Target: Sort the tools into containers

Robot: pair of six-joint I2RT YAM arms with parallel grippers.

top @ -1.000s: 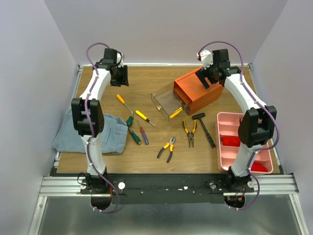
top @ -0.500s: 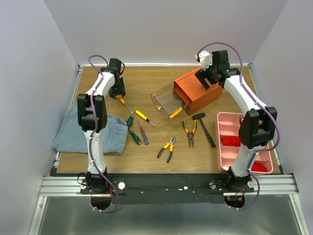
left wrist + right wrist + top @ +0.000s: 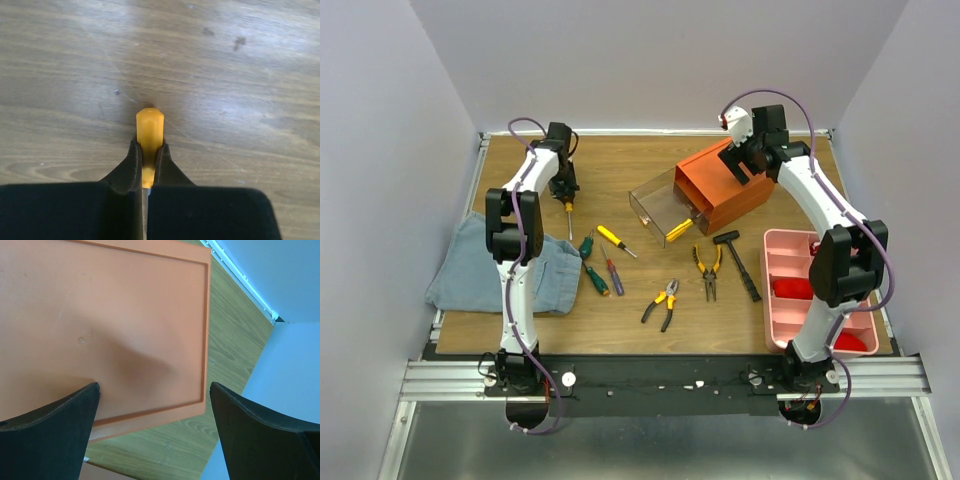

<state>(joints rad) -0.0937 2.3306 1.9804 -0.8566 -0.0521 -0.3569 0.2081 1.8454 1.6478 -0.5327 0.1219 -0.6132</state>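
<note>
Since the left gripper [image 3: 148, 150] is seen clamped on the handle of the yellow screwdriver [image 3: 149, 122], w/ the handle's butt end sticking out just past the fingertips and bare table [image 3: 240, 60] beyond it, the step in hand is judged to be the pick-up of that tool, i.e. grasp made, lift not yet confirmed. Whether the tool is clear of the wood cannot be told from the wrist view. In the top view its shaft is seen running out from under the gripper toward the arm's own base. The clear drawer [image 3: 660, 212] is pulled out of the orange cabinet [image 3: 725, 185], well off to that gripper's right, and something yellow is lying in it. The right gripper [image 3: 154, 385] is held wide apart, nothing btwn its fingers, directly over the cabinet's top. Next, a straight lift is called for, then a carry to the right and a release over the open drawer. The long shaft prob. has to be lined up w/ the drawer's length so it isn't hung on the rim. Other tools, e.g. the pliers [image 3: 663, 303] and hammer [image 3: 738, 262], are to be sorted after.
</note>
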